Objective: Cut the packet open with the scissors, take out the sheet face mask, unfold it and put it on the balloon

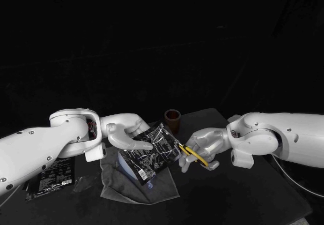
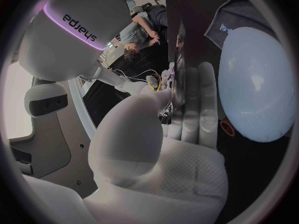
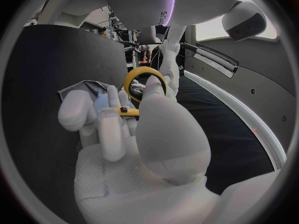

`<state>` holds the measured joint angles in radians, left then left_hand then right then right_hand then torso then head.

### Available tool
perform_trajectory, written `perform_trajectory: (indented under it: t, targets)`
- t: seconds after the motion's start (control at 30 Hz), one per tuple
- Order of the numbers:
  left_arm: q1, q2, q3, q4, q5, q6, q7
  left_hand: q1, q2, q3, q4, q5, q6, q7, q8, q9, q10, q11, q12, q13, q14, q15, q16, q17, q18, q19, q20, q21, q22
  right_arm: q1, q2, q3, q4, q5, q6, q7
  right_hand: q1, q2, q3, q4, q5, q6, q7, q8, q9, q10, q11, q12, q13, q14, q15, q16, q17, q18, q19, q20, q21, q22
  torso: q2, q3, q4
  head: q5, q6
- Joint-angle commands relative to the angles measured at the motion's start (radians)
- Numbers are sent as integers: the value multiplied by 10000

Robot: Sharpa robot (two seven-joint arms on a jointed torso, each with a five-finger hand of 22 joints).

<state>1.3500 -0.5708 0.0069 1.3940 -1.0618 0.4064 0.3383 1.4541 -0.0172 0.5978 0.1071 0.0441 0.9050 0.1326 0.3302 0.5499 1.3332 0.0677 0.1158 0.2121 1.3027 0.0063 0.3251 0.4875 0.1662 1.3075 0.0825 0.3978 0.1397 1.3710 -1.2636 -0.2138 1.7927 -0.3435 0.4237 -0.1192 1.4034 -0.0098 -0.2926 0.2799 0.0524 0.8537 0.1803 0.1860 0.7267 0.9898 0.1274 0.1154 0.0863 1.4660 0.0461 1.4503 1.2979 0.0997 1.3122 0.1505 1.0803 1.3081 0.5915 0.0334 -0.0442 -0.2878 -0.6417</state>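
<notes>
My left hand point(image 1: 125, 135) holds the black face mask packet point(image 1: 154, 151) up above the table, gripping its upper left part. The packet's thin edge point(image 2: 181, 59) rises past the left hand's fingers point(image 2: 194, 104). My right hand point(image 1: 204, 146) grips the yellow-handled scissors point(image 1: 193, 156), whose tips are at the packet's right edge. A yellow handle ring point(image 3: 144, 81) stands above the right hand's fingers point(image 3: 112, 129). The pale blue balloon point(image 2: 258, 84) lies on a grey cloth point(image 1: 138, 186) below the packet, with the packet covering most of the balloon point(image 1: 127, 161).
A brown cylinder point(image 1: 172, 119) stands at the back of the table behind the packet. Another black packet point(image 1: 50, 176) lies flat at the left under my left arm. The table's right edge point(image 1: 283, 183) runs below my right arm.
</notes>
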Motion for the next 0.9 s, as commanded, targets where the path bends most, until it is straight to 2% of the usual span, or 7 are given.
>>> perform_trajectory:
  t: [0.03,0.37,0.6,0.7,0.8,0.83,0.9]
  targets:
    - [4,33,-1,53,-67,170,44,59,30,281,-317,38,56,-13,44,853,16,-74,-33,7,-28,-39,32,12,114,-29,-1,34,9,35,40,29,-25,152,-36,285,-4,110,-62,-4,-41,101,18,61,17,92,-19,74,-14,329,-18,-31,15,92,-37,-30,-10,364,2,0,-7,-18,-3]
    - [4,44,-2,29,-111,196,21,61,30,277,-317,38,61,-14,41,856,18,-76,-33,13,-29,-40,37,21,114,-32,-2,41,14,75,80,43,-133,251,-352,467,221,425,-323,-86,-42,421,-93,281,20,602,-151,366,-28,363,-130,-1,57,64,64,-124,119,386,3,0,0,-24,-11]
    - [4,36,-2,-1,-115,190,16,62,30,276,-317,38,63,-15,41,857,19,-75,-33,14,-29,-41,38,24,114,-32,-2,43,15,80,76,44,-188,314,-546,613,870,1119,-505,-284,-21,1543,-640,1008,375,2529,-729,1193,442,512,-595,138,340,-115,598,-505,1029,794,6,0,-7,-42,-29]
    - [4,35,-2,-4,-115,184,15,61,31,274,-315,37,65,-15,40,859,21,-74,-32,17,-28,-41,41,28,114,-32,-2,46,17,80,92,44,-219,312,-592,671,1267,1445,-654,-402,-27,2122,-1152,1900,1219,3737,-1215,1813,980,550,-1012,149,385,-197,812,-879,1416,985,5,0,-3,-44,-34]
    - [4,33,-2,-10,-113,177,12,61,31,274,-315,37,65,-15,40,859,21,-74,-32,17,-28,-41,41,28,114,-32,-2,46,17,81,98,44,-238,274,-595,683,1422,1625,-909,-421,-18,2064,-1357,2619,2112,4105,-1431,2272,1548,573,-1216,146,404,-244,916,-1099,1607,1087,7,0,-2,-45,-41]
    - [4,32,-2,-12,-111,176,11,61,31,274,-315,37,65,-15,40,859,21,-74,-32,17,-28,-41,41,28,114,-32,-2,46,17,81,98,44,-243,266,-595,678,1451,1767,-1177,-371,-36,1817,-1424,3059,2774,3999,-1468,2598,2070,584,-1312,139,409,-258,940,-1208,1654,1121,6,-1,-5,-44,-43]
    - [4,30,-2,-17,-107,175,7,60,33,273,-313,37,67,-15,39,860,23,-73,-31,19,-27,-41,43,32,114,-33,-2,49,19,81,96,44,-249,251,-605,668,1517,1832,-1429,-328,-57,1492,-1350,3020,2969,3507,-1425,2509,2280,590,-1244,136,415,-268,930,-1191,1639,1124,7,-3,-7,-39,-40]
